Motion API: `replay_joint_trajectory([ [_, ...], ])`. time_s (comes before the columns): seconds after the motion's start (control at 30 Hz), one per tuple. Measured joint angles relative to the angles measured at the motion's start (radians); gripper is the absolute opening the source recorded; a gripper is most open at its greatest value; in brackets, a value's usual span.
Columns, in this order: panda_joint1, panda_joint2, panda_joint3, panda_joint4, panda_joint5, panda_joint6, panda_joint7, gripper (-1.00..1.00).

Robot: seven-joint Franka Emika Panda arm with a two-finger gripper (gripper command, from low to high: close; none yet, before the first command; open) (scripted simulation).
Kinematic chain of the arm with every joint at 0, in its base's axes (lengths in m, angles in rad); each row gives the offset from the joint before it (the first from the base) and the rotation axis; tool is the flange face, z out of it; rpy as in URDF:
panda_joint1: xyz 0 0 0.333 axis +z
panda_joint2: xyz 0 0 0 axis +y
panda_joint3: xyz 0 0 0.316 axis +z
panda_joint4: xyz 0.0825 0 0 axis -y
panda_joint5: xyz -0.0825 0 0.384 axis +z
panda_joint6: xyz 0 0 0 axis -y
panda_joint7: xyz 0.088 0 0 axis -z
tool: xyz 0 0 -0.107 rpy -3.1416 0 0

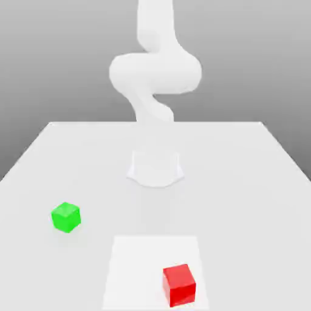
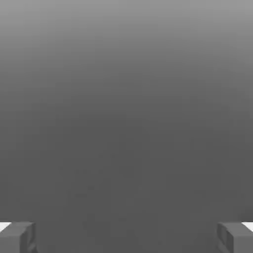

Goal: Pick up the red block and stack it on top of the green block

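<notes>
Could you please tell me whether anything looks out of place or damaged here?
Nothing looks spilled or damaged. The red block sits slightly turned on the white square; the green block rests off it, also turned, which seems ordinary.

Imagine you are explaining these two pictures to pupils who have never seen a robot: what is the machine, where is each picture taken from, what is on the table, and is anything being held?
The machine is a single white robot arm, drawn by a computer simulation. The exterior view comes from a camera standing apart from the arm, looking over the scene. The hand view comes from a camera mounted on the arm's hand; the two finger ends near its edges belong to the gripper, the part that grasps things.

On the pale table there are two small cubes. The green block is toward the exterior view's left. The red block is nearer that camera, on a white square patch. The blocks are well apart.

The gripper is open, with nothing between its fingers, so nothing is held.
</notes>
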Motion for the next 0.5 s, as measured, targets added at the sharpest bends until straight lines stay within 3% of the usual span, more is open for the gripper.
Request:
replay_joint_trajectory([
  [0.5, 0.055, 0.55, 0.0, -0.116, 0.014, 0.22, -0.109, 0.0],
])
